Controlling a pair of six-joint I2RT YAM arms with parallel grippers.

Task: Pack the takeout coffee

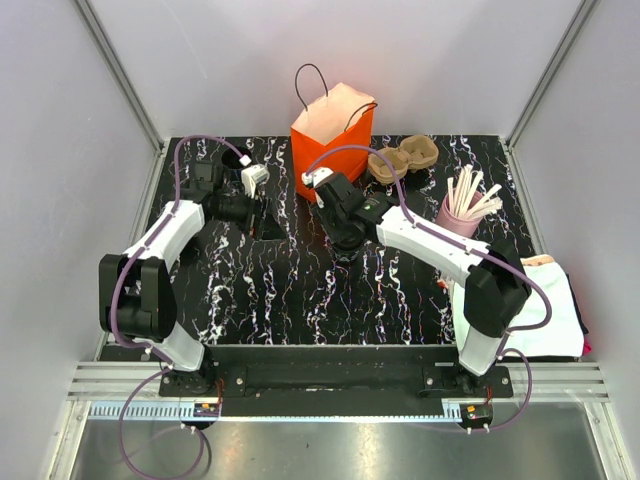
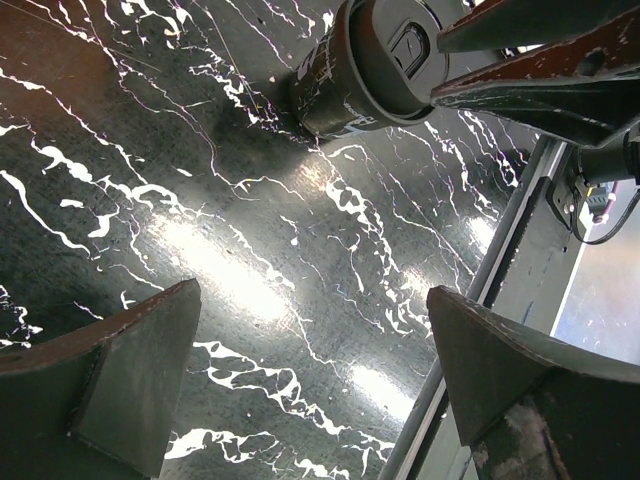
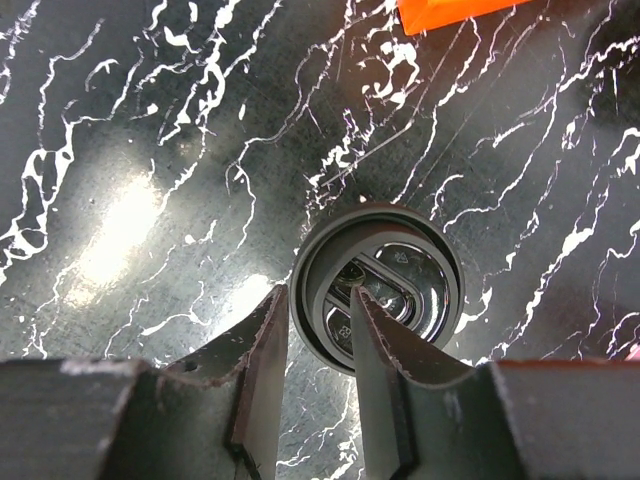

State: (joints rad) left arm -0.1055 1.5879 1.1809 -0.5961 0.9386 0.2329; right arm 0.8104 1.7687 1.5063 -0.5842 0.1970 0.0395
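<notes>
Near the middle of the black, white-veined counter [image 1: 270, 290] stands the takeout coffee [image 3: 400, 270], a small black cup, upright, its round black lid on and the oval sip opening facing up. It sits in front of the orange paper bag [image 1: 330, 135], clearly apart from it, with bare marble between the two.

Directly over the cup hangs the right claw [image 3: 318, 300], pointing down. Its jaws are narrow and still above the lid. Both fingertips hang above the cup, neither down beside its wall. The rim lies below the fingers, with nothing between them. From above, the right arm's wrist hides most of the cup.

To the cup's left, the left claw [image 2: 312, 292] hovers low over bare counter, near the cup without touching it. Its jaws are spread wide with nothing between them. Its wrist view looks across the marble at the cup's side wall and lid, with the right claw's dark fingers reaching in over the top.

At the back of the counter, the bag stands upright and open-mouthed, its thin dark handles up. Just to its right lies a brown pulp two-cup tray [image 1: 405, 160]. Farther right and nearer the arms is a pink cup [image 1: 458, 218] holding white sticks [image 1: 472, 192]. A white cloth [image 1: 530, 310] lies beyond the counter's right edge, beside the right arm.
</notes>
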